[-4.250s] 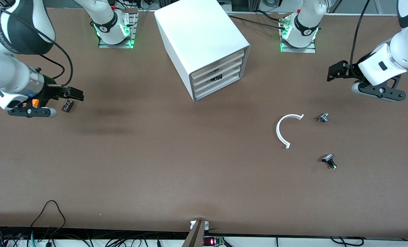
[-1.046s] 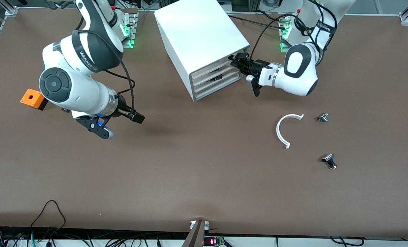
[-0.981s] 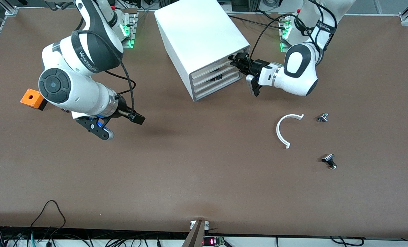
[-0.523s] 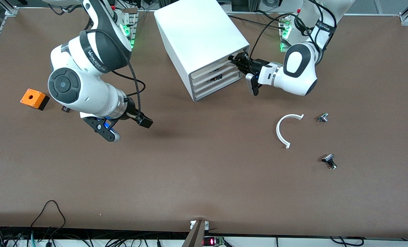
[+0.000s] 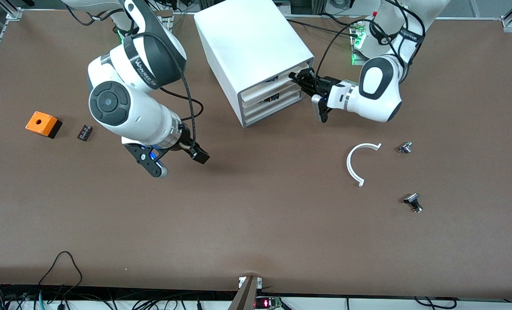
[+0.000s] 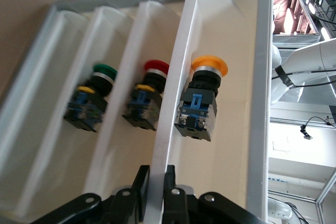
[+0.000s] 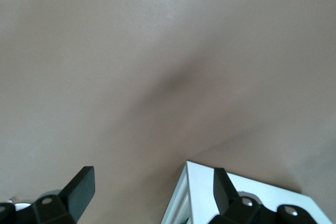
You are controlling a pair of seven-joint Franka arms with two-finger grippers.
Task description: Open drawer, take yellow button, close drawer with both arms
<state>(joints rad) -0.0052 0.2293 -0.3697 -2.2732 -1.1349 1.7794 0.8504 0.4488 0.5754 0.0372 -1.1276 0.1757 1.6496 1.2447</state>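
The left gripper [image 5: 298,80] is clenched on the front panel of the top drawer [image 5: 273,84] of the white cabinet [image 5: 251,47], which sits slightly pulled out. The button [image 6: 202,98] lies inside that drawer, at 12 o'clock from the gripper in the left wrist view. The right gripper [image 5: 198,154], released and empty, hangs over bare desk [image 5: 256,224], at 8 o'clock from the cabinet.
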